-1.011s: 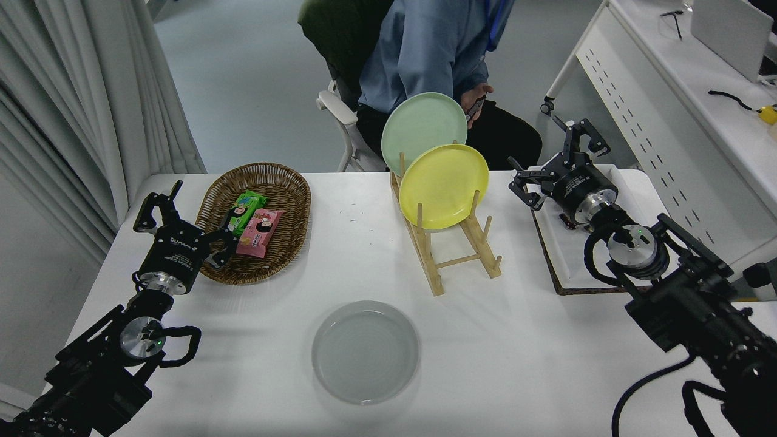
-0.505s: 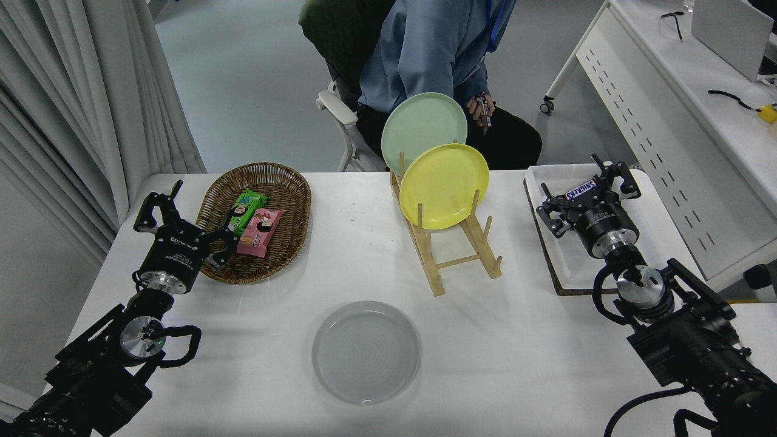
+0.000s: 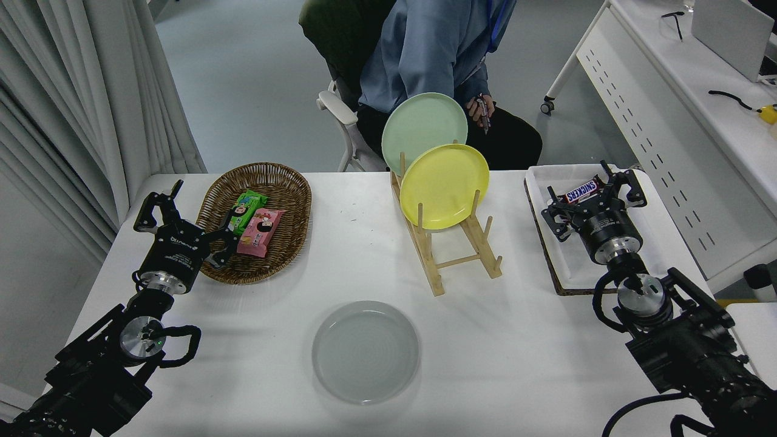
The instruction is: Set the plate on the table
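right gripper [image 3: 595, 197] moved down to 3 o'clock over the tray [image 3: 561, 267], fingers spread, empty; plate [image 3: 365, 352] flat on table [image 3: 516, 364] at 6, not moved.

Two black robot arms frame the scene: the left arm [image 3: 103, 358] at seven o'clock, the right arm [image 3: 680, 340] at four o'clock. Each has blocky matte-black links, a silver metal wrist ring and disc joint, and looping black cable. The left gripper [image 3: 182, 215] carries white lettering on its round body; the right gripper [image 3: 595, 197] has thin, angular black fingers.
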`<move>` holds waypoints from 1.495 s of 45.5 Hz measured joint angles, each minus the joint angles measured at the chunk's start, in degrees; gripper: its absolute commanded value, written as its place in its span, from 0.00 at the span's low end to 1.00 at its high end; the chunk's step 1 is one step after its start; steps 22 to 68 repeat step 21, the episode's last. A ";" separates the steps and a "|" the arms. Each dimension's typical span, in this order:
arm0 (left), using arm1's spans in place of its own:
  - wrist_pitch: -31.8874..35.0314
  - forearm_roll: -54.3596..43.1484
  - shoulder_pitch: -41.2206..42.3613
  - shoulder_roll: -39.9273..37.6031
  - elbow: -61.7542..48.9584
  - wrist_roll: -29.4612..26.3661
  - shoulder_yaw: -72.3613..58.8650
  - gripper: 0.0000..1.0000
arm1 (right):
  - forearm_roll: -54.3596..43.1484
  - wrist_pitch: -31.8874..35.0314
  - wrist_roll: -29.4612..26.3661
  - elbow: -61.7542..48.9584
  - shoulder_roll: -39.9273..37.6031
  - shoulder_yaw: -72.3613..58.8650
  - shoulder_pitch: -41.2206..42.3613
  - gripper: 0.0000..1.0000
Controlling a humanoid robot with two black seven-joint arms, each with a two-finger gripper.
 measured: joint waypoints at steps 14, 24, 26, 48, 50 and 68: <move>0.00 0.00 0.00 0.00 0.00 0.00 0.00 1.00 | 0.09 0.60 0.48 -0.11 -0.05 -0.83 -0.34 1.00; 0.00 0.00 0.00 0.00 0.00 0.00 0.00 1.00 | 0.11 0.70 0.55 -0.12 -0.08 -1.27 -0.36 1.00; 0.00 0.00 0.00 0.00 0.00 0.00 0.00 1.00 | 0.11 0.70 0.55 -0.12 -0.08 -1.27 -0.36 1.00; 0.00 0.00 0.00 0.00 0.00 0.00 0.00 1.00 | 0.11 0.70 0.55 -0.12 -0.08 -1.27 -0.36 1.00; 0.00 0.00 0.00 0.00 0.00 0.00 0.00 1.00 | 0.11 0.70 0.55 -0.12 -0.08 -1.27 -0.36 1.00; 0.00 0.00 0.00 0.00 0.00 0.00 0.00 1.00 | 0.11 0.70 0.55 -0.12 -0.08 -1.27 -0.36 1.00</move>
